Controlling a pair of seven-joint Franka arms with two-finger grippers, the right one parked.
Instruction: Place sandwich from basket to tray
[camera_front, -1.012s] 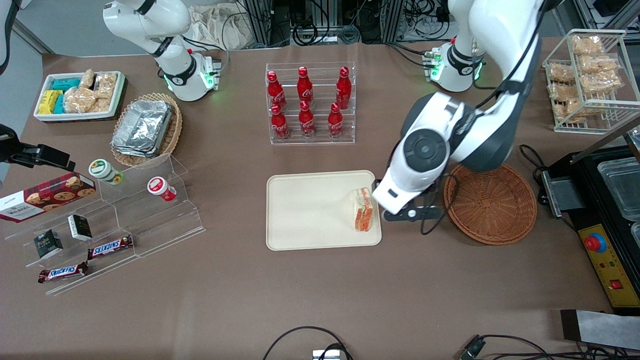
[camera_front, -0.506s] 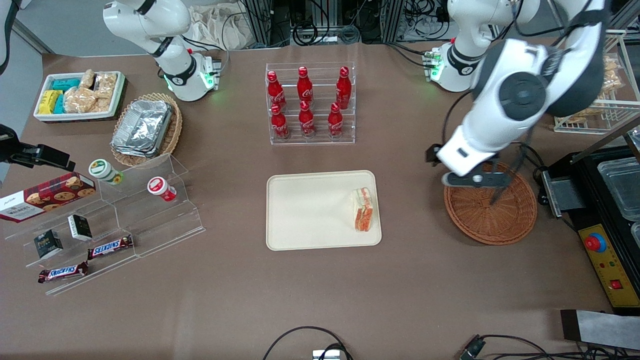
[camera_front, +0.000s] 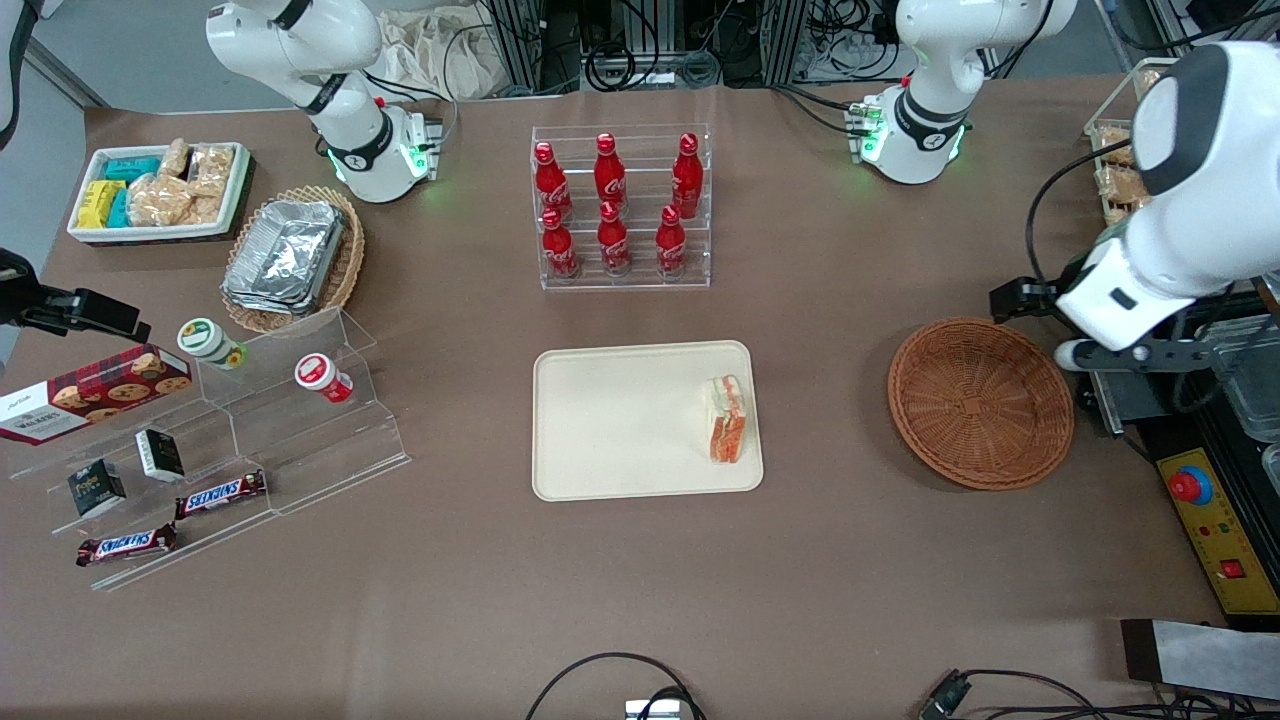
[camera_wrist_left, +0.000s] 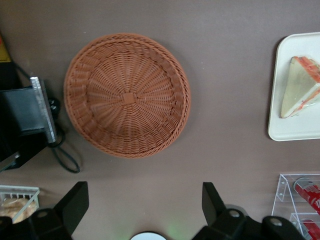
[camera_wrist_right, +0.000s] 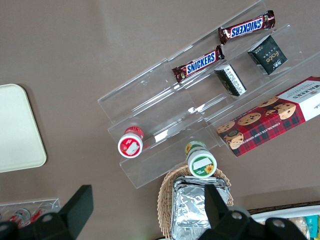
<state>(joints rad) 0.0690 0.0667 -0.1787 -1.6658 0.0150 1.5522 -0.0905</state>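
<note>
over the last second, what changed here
The left arm swung away from the tray, passed over the basket, and its pincer now hangs open and empty above the working arm's end of the table. The sandwich stayed on the tray; the basket stayed empty.

Front view looks steeply down from above across the whole table; left wrist view looks straight down, closer, between the open gripper (camera_wrist_left: 142, 207) fingers, sharing the basket (camera_front: 980, 402) (camera_wrist_left: 127, 95), tray (camera_front: 620, 425) (camera_wrist_left: 282, 100) and sandwich (camera_front: 727, 418) (camera_wrist_left: 299, 85); right wrist view looks down on the parked arm's end.

The triangular sandwich (camera_front: 727, 419) lies flat on the cream tray (camera_front: 620, 420), at its end nearest the round reddish-brown wicker basket (camera_front: 981, 402), which sits apart.
</note>
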